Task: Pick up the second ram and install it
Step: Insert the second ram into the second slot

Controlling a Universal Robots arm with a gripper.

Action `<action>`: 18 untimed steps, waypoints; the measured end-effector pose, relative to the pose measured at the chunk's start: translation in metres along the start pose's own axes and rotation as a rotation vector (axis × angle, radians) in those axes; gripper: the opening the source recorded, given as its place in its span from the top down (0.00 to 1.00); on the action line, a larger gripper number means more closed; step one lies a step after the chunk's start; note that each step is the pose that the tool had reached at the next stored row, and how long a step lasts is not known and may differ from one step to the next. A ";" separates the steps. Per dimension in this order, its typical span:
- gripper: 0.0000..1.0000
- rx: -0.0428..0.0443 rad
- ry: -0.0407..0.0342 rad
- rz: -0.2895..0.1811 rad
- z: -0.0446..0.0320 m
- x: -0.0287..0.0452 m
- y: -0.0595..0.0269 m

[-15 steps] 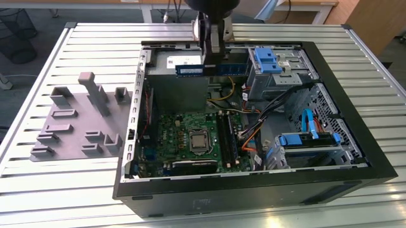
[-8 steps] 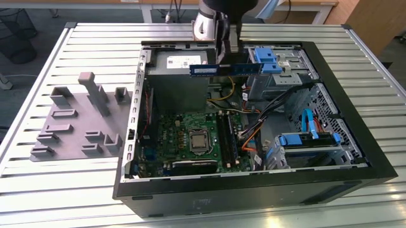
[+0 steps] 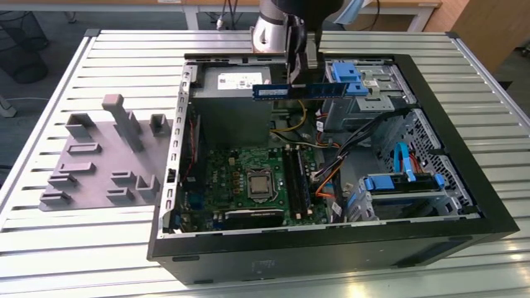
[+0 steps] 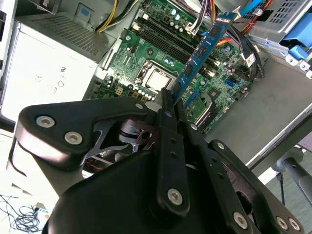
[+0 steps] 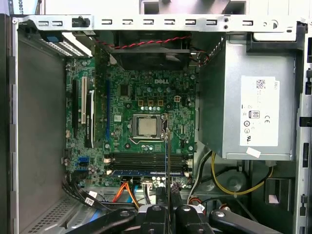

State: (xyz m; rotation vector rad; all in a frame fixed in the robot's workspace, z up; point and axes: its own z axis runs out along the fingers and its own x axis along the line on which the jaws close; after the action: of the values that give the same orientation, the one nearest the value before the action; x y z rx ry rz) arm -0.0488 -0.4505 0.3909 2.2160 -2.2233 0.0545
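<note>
Second ram [image 3: 298,91] is picked up; gripper [image 3: 302,76] fingers closed on it mid-length, stick held level in air over open pc case [image 3: 331,254]. Exterior view's left to right: grey fixture [image 3: 99,155]; motherboard [image 3: 248,180]; slots [image 3: 296,177], well below stick. Pick done, seating not yet; another blue stick [image 5: 146,172] seems seated in a slot.

On the table [image 3: 74,248] lies the open case [image 3: 331,251], a holder plate [image 3: 87,171] beside it at the exterior view's left, the motherboard [image 3: 236,171] on its floor, the power supply [image 3: 232,77] behind that, drive brackets [image 3: 344,73] at the exterior view's right, and the second ram [image 3: 273,92] clamped in the gripper [image 3: 300,73] above.
</note>
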 end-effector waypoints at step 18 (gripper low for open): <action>0.86 -0.0030 0.0027 0.117 0.0007 0.0000 -0.0002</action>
State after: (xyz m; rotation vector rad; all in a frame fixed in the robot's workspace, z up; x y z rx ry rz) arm -0.0486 -0.4505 0.3903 2.0802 -2.3482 0.0541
